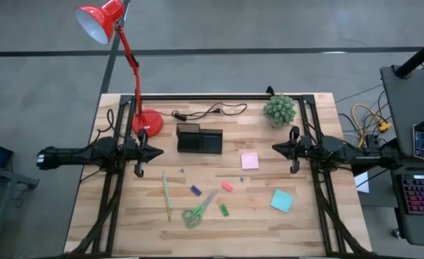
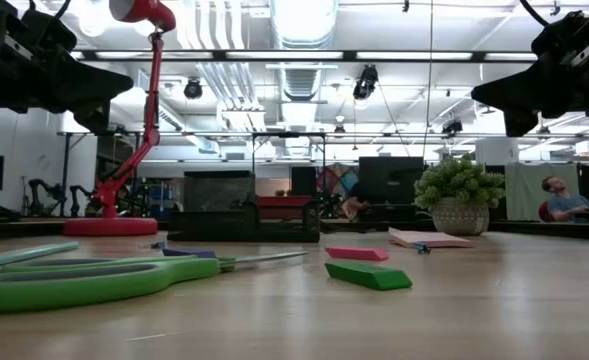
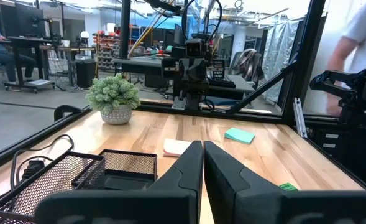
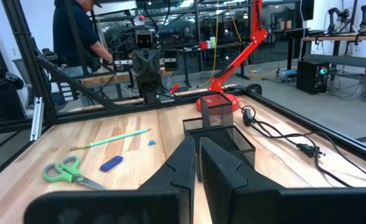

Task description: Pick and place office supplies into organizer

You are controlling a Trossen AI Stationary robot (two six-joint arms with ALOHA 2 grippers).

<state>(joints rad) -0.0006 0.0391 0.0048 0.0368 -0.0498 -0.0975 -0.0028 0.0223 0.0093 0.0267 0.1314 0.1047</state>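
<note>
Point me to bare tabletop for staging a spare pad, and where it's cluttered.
Free: the strip between the organizer and the plant, above the pink pad; also the corner below the teal pad. Crowded: the middle front, around the scissors, pencil and small pieces.

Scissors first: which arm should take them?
Left, probably. The scissors lie left of table centre, nearer the left gripper than the right gripper. Both grippers hang above the table with jaws shut and empty, and the organizer is also on the left half.
</note>
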